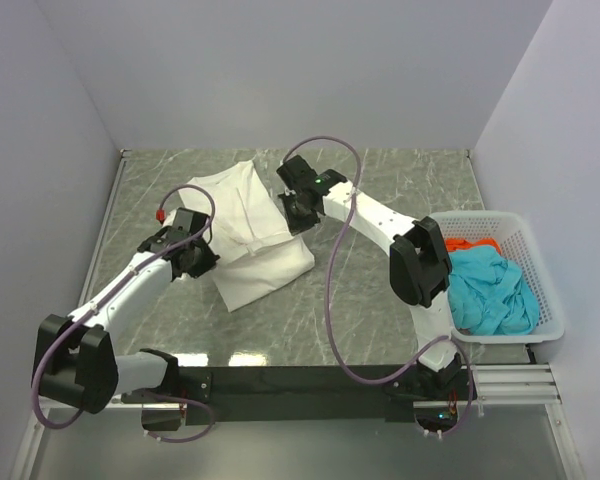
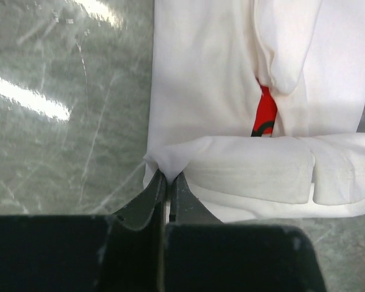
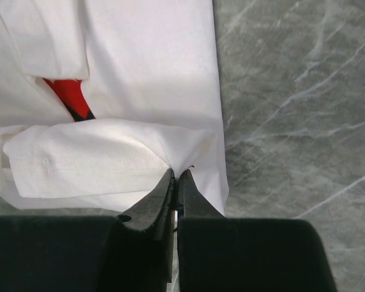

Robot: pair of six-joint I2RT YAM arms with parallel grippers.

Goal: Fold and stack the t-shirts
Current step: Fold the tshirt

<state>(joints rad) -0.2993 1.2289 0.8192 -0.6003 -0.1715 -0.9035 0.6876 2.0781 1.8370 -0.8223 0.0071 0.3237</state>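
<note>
Left gripper (image 2: 168,180) and right gripper (image 3: 176,174) are each pinching an edge of the half-folded white shirt (image 1: 255,240) lying mid-table, while the teal shirt (image 1: 492,292) and orange shirt (image 1: 470,243) are waiting unfolded in the basket (image 1: 543,292).

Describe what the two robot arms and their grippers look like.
Both the left arm and the right arm have white tubular links with bulky black joint housings. A thin mauve cable loops loosely along each. The left gripper and right gripper have black tapered fingers.
</note>
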